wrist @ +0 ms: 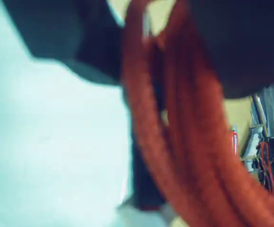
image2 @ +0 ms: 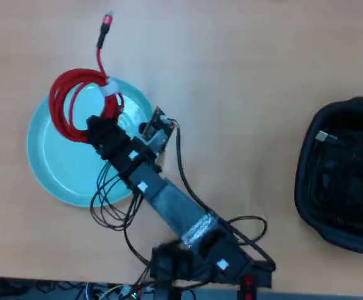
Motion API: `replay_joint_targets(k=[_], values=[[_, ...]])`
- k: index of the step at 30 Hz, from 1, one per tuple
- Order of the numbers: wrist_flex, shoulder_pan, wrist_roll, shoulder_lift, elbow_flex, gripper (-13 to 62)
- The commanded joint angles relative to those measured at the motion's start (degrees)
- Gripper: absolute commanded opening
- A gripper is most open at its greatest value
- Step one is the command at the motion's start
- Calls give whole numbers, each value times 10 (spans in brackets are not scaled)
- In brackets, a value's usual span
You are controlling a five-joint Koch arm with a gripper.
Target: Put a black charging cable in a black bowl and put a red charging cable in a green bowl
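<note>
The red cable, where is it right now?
In the overhead view the red charging cable sits at the left, held by the gripper over the green bowl, its plug end trailing onto the table.

a: where's the red charging cable?
b: coiled with a white tie, over the upper left rim of the green bowl, plug end trailing onto the table

a: the black charging cable?
b: seemingly inside the black bowl, far right
</note>
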Motion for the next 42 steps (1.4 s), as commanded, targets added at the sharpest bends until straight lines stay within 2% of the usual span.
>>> replay_joint_targets(k=[1, 5, 11, 27, 29, 33, 39, 42], values=[[-155, -19, -16, -33, -149, -73], [-190, -24, -16, -87, -135, -74], [-244, -21, -18, -91, -95, -72], [-242, -33, -9, -91, -42, -64], [-239, -40, -1, -90, -41, -21], [-238, -47, 39, -88, -27, 120], [-238, -54, 83, -87, 11, 236], [-239, -57, 128, -87, 40, 323]])
